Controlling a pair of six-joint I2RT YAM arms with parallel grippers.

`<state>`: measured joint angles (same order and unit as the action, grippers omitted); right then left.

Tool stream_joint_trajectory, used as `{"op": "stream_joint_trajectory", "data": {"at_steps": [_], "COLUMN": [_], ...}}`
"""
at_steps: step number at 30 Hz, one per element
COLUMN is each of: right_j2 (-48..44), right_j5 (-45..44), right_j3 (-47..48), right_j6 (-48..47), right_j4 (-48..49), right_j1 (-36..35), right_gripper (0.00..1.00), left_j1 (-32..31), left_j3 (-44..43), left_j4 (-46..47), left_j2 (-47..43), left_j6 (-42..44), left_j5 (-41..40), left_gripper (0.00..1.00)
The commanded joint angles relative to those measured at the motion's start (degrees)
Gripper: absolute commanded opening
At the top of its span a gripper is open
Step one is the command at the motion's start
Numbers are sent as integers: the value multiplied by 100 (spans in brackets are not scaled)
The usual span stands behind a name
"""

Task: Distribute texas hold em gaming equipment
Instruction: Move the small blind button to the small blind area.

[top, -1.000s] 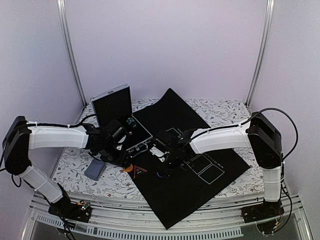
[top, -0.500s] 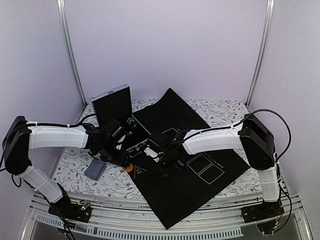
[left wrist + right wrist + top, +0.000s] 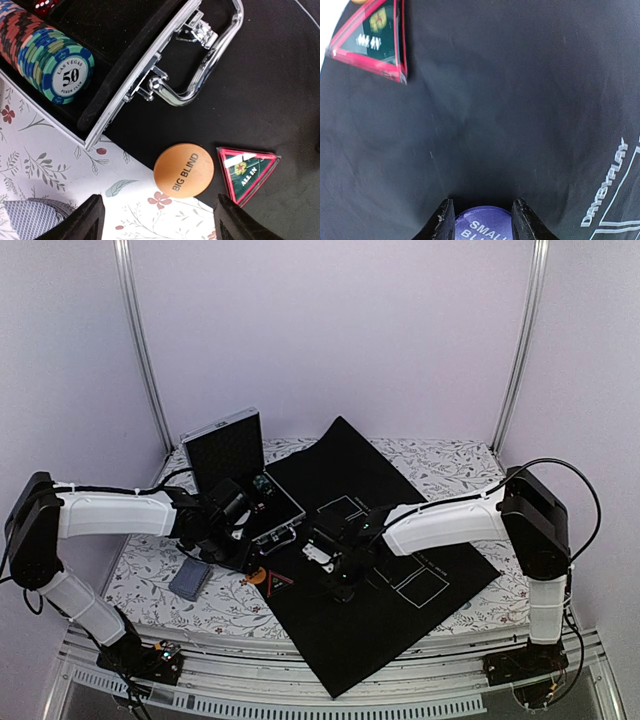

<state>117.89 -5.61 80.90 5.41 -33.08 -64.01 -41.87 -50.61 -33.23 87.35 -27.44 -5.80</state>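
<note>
My left gripper [image 3: 160, 225] is open and empty, hovering over the orange BIG BLIND button [image 3: 183, 170] at the black mat's edge; it shows in the top view [image 3: 240, 555]. A red-edged ALL IN triangle [image 3: 247, 170] lies right of the button. Teal, red and white chips [image 3: 50, 60] are stacked in the silver case [image 3: 145, 75]. The grey-blue card deck [image 3: 27, 220] lies on the floral cloth. My right gripper [image 3: 482, 220] is shut on the purple SMALL BLIND button [image 3: 482, 227], just above the mat; it shows in the top view [image 3: 345, 575].
The case's lid [image 3: 225, 448] stands open at the back left. The black mat [image 3: 400, 625] with white rectangles [image 3: 410, 580] covers the table's middle and right. The card deck [image 3: 190, 580] sits left of the mat. The triangle shows in the right wrist view [image 3: 370, 42].
My right gripper reached left to the purple button on the mat, closed on it, and has moved back right with it. The left arm has stayed put.
</note>
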Motion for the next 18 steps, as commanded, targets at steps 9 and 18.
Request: {"op": "stream_joint_trajectory", "data": {"at_steps": [9,18], "right_j2": [-491,-997], "right_j5": [243,459], "right_j3": [-381,-248], "right_j6": [153,97], "right_j4": [-440,-232], "right_j1": [-32,4], "right_gripper": [42,47], "left_j1": [65,15], "left_j3": [59,39], "left_j4": [45,45], "left_j2": [-18,-6], "left_j6": [44,-23], "left_j5": [60,207], "left_gripper": [77,77]}}
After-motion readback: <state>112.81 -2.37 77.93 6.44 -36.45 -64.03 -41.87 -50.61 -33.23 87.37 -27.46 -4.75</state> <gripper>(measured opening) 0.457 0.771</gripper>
